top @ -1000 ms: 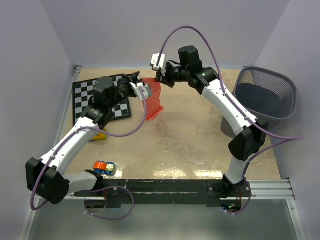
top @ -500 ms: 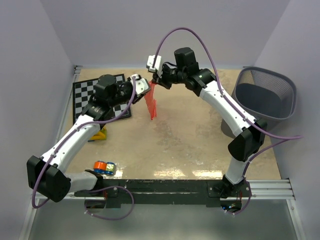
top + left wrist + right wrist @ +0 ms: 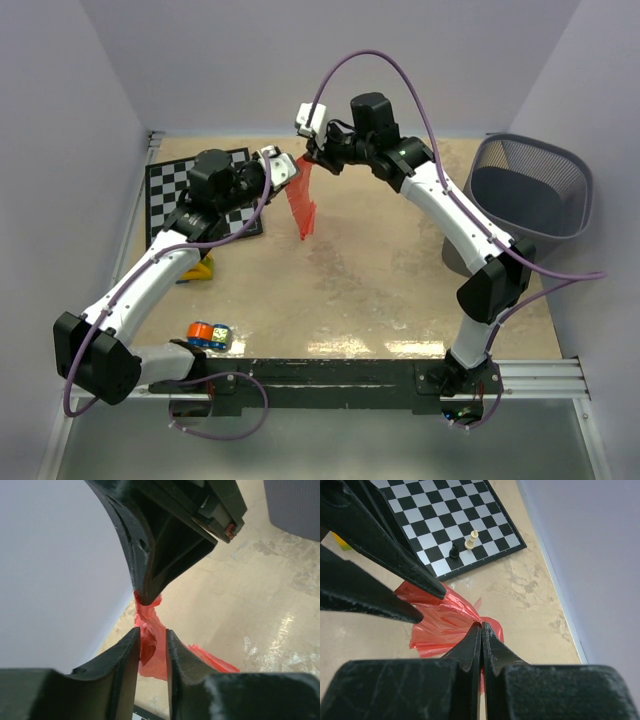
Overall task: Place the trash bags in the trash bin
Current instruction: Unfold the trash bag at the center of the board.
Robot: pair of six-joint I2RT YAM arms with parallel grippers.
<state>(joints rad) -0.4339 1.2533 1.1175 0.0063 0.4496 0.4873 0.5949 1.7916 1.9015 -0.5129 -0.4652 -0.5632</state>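
Note:
The red-orange trash bag (image 3: 302, 205) hangs as a narrow crumpled strip above the table's far middle. My right gripper (image 3: 313, 160) is shut on its top edge, and the pinched film (image 3: 445, 622) shows ahead of the closed fingertips (image 3: 481, 629). My left gripper (image 3: 285, 170) is just to the left of it, jaws apart. The bag's upper part (image 3: 150, 630) sits loosely in the gap of the left gripper (image 3: 151, 639). Its two tips (image 3: 432, 591) straddle the film. The dark mesh trash bin (image 3: 530, 195) stands at the far right, away from both grippers.
A chessboard (image 3: 200, 195) lies at the far left under the left arm, with a white piece (image 3: 470, 540) and a black piece (image 3: 453, 551) on it. A yellow object (image 3: 201, 268) and small blue-orange items (image 3: 208, 335) lie near the left. Walls enclose the table.
The bag, spread wide between the grippers a second ago, now hangs as a narrow strip. The left gripper has turned; the right gripper has shifted a little.

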